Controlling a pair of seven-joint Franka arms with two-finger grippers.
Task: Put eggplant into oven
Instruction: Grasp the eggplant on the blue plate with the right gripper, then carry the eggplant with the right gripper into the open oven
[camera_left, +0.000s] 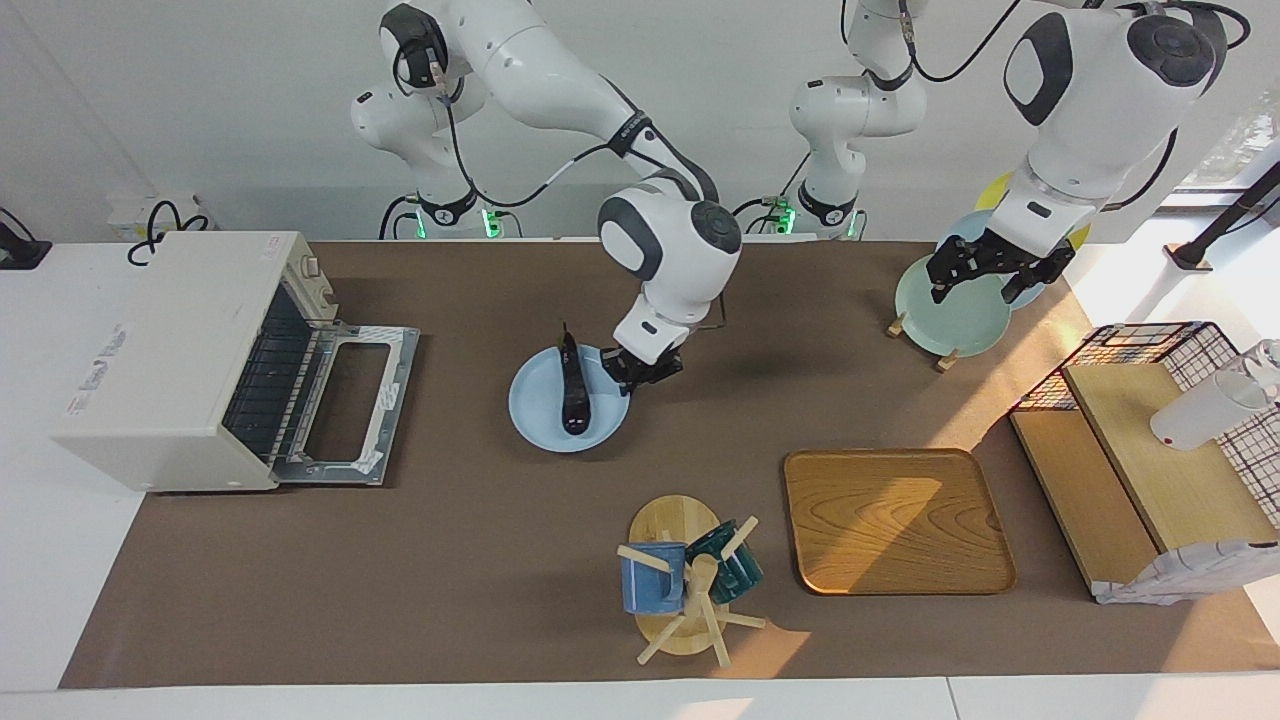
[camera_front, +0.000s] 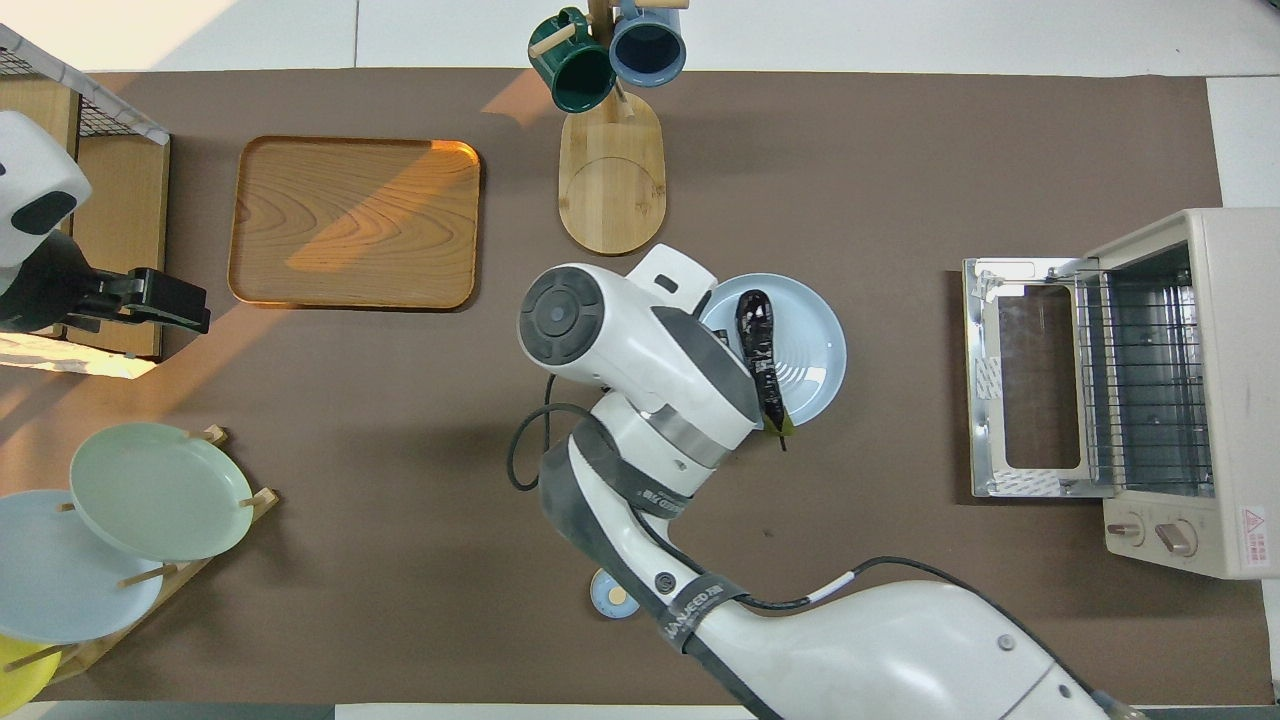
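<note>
The dark purple eggplant (camera_left: 573, 390) lies on a light blue plate (camera_left: 535, 412) in the middle of the table; it also shows in the overhead view (camera_front: 760, 360) on the plate (camera_front: 818, 350). My right gripper (camera_left: 636, 374) is shut on the plate's rim on the side toward the left arm's end. The off-white oven (camera_left: 170, 350) stands at the right arm's end, its glass door (camera_left: 350, 400) dropped open and its wire rack (camera_front: 1150, 380) showing. My left gripper (camera_left: 980, 285) is open and waits beside the wire shelf.
A mug tree (camera_left: 685, 585) with two mugs and a wooden tray (camera_left: 895, 520) stand farther from the robots than the plate. A rack with a green plate (camera_left: 950, 305) and a wire shelf (camera_left: 1150, 450) are at the left arm's end. A small blue knob (camera_front: 612, 595) lies near the robots.
</note>
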